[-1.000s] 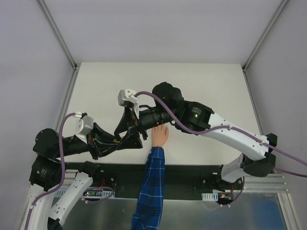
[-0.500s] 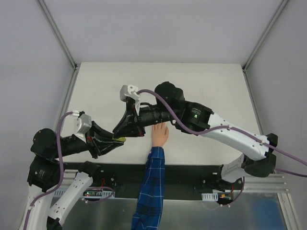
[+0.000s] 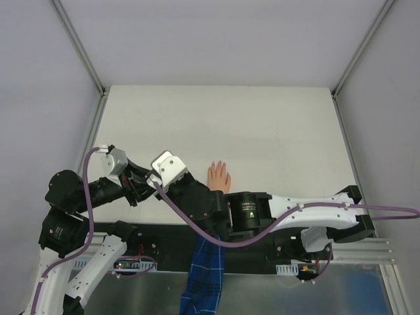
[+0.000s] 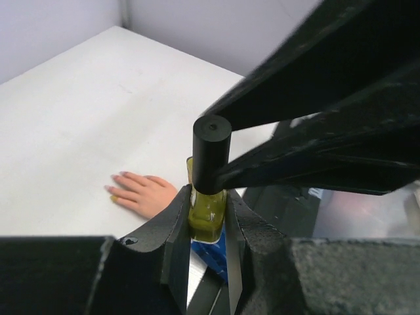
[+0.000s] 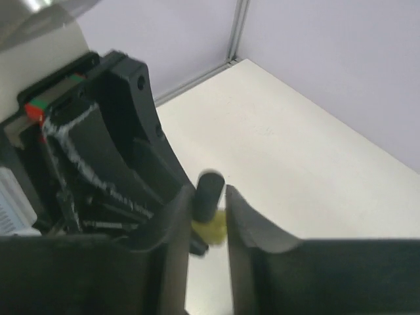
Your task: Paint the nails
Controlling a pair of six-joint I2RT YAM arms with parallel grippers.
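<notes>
While left gripper (image 4: 207, 211) clamps bottle (image 4: 207, 220), right gripper (image 5: 209, 194) pinches cap (image 4: 211, 149): likely the uncapping step. Nails (image 3: 218, 165) on hand (image 3: 219, 178), flat on table (image 3: 275, 125), just right of grippers. Next: twist cap, lift brush straight.

Left gripper (image 4: 207, 203) clamped on the polish bottle (image 4: 206, 222); right gripper (image 5: 210, 197) reaches across, fingers straddling the bottle's cap (image 4: 211, 147).

top cam overhead, wrist cams close on bottle (image 4: 207, 213)

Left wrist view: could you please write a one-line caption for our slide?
Left jaws clamp the yellow polish bottle, right jaws pinch its black cap, mannequin hand lying beyond.
</notes>
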